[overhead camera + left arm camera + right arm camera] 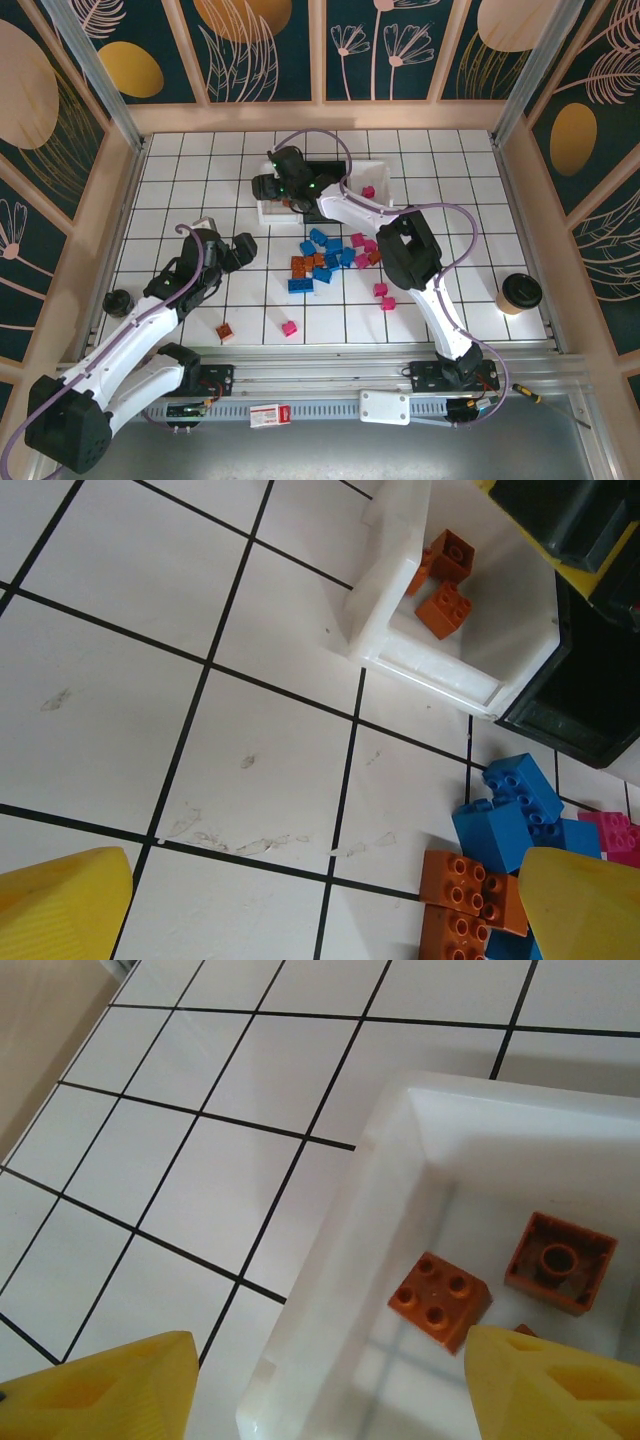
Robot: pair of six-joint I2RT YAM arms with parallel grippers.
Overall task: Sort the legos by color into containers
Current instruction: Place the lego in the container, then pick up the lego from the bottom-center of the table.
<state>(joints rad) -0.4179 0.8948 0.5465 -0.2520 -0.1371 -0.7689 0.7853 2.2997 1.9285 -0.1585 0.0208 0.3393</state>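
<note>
1. Yellow fingertips of the right tool stand wide apart with nothing between them. It hangs over a corner of the white bin.
2. That bin holds orange bricks, loose on its floor.
3. Left tool is likewise apart and empty, low over the table, just beside the mixed pile.
4. Judgement: the likely next pick is the orange brick, which touches a blue brick. Straddle the orange one alone, grip its flat sides and lift straight up, so the neighbours stay put.
</note>
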